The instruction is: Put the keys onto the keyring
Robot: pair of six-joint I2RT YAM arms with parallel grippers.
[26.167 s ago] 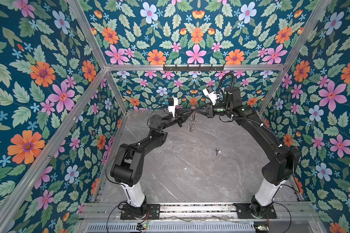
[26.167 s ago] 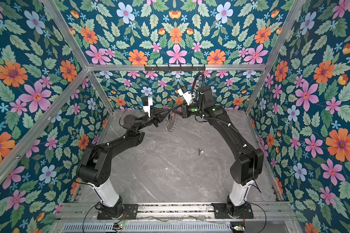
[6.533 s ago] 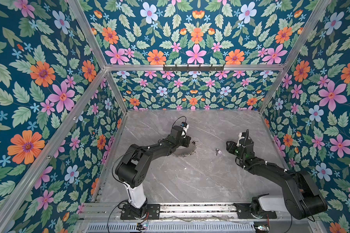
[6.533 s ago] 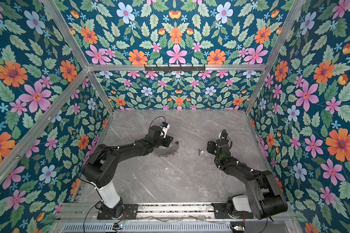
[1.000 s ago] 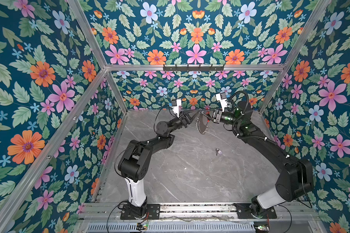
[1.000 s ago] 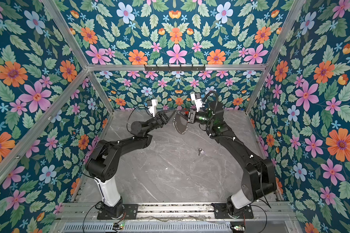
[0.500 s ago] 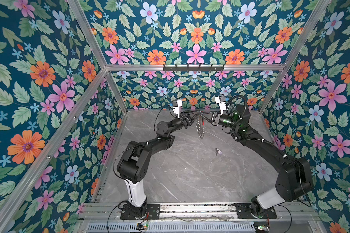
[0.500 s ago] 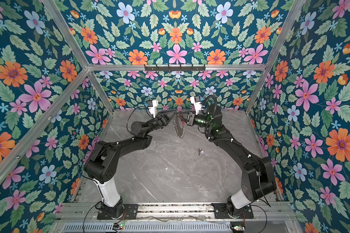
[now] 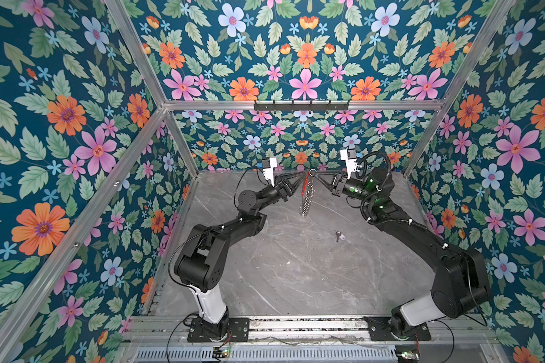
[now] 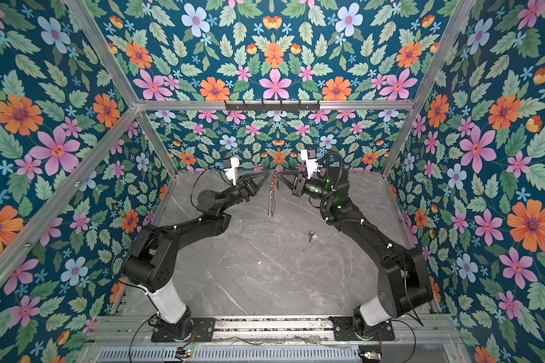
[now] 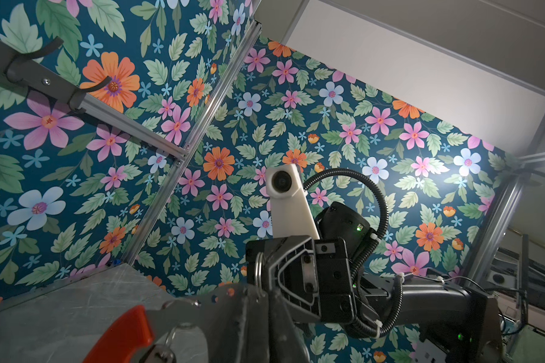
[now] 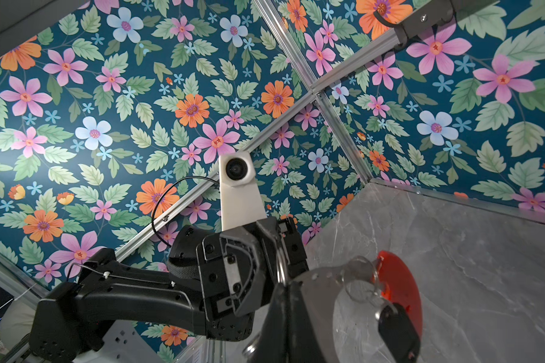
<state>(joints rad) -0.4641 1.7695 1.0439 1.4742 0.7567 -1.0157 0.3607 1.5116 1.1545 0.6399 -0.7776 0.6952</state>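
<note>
The keyring [image 9: 306, 198] [image 10: 272, 201] hangs in the air near the back wall, edge-on, its silver rings dangling. Its red section [image 11: 123, 333] [image 12: 397, 283] shows in both wrist views. My left gripper [image 9: 303, 173] [image 11: 266, 301] and right gripper [image 9: 317, 174] [image 12: 283, 289] face each other tip to tip. Only the right one is shut on the small top ring. A dark-headed key [image 12: 397, 327] hangs from a ring beside the red section. Another small key with a lavender tag [image 9: 339, 235] [image 10: 311, 235] lies on the table, below and right of the grippers.
The grey marble table [image 9: 280, 267] is boxed in by flowered walls on three sides. A black hook rail [image 9: 301, 105] runs along the back wall above the grippers. Both arm bases stand on the front rail [image 9: 296, 325].
A second ago the keyring hung fanned out broadside by the right gripper; now it has turned and hangs straight, edge-on. The right gripper has drawn away from the left one.
</note>
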